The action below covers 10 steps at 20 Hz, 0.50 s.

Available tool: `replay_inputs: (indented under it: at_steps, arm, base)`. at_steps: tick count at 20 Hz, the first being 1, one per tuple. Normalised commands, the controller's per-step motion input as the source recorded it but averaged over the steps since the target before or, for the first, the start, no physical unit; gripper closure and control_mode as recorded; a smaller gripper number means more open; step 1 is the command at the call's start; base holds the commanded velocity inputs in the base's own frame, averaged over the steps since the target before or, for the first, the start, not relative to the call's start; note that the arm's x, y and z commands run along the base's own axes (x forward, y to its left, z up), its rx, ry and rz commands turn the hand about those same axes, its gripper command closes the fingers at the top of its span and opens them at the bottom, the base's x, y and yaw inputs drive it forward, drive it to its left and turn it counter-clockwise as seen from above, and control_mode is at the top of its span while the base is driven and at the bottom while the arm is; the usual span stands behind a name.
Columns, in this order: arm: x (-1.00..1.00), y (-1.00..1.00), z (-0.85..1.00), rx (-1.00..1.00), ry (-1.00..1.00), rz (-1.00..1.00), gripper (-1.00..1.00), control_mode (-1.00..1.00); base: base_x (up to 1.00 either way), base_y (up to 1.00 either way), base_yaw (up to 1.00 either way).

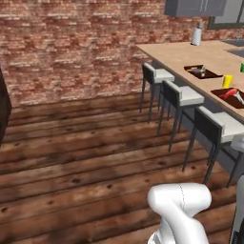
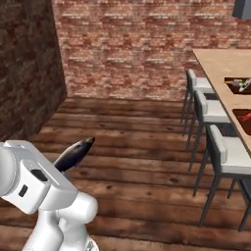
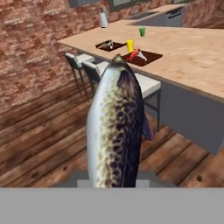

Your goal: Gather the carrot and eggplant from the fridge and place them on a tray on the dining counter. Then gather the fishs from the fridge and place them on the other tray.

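A slim silvery-grey speckled fish (image 3: pixel 116 127) stands up the middle of the hand view, and my gripper (image 3: pixel 114 178) is shut on its lower end, which hides the fingertips. From the right base view the fish (image 2: pixel 76 152) juts out past my white hand over the wooden floor, well short of the dining counter (image 3: pixel 192 52). Two dark brown trays lie on that counter. The nearer tray (image 1: pixel 224 96) holds a red piece and a pale slim piece. The farther tray (image 1: pixel 211 75) holds small orange and greenish pieces, too small to name.
Three grey-seated stools (image 1: pixel 183 95) line the counter's near side. On the counter a yellow cup (image 1: pixel 228 81) stands between the trays, with a white roll (image 1: pixel 197 35) at the far end. Brick walls close the back and left. A dark upright edge (image 1: pixel 4 109) shows at far left.
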Motion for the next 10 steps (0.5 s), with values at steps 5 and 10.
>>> replay_inputs:
  at_steps: [5, 10]
  arm:
    - [0.0, 0.0, 0.0, 0.0, 0.0, 0.0, 1.0, 1.0]
    - [0.0, 0.0, 0.0, 0.0, 0.0, 0.0, 1.0, 1.0]
  base:
    - [0.67, 0.58, -0.44]
    - [0.69, 0.56, -0.43]
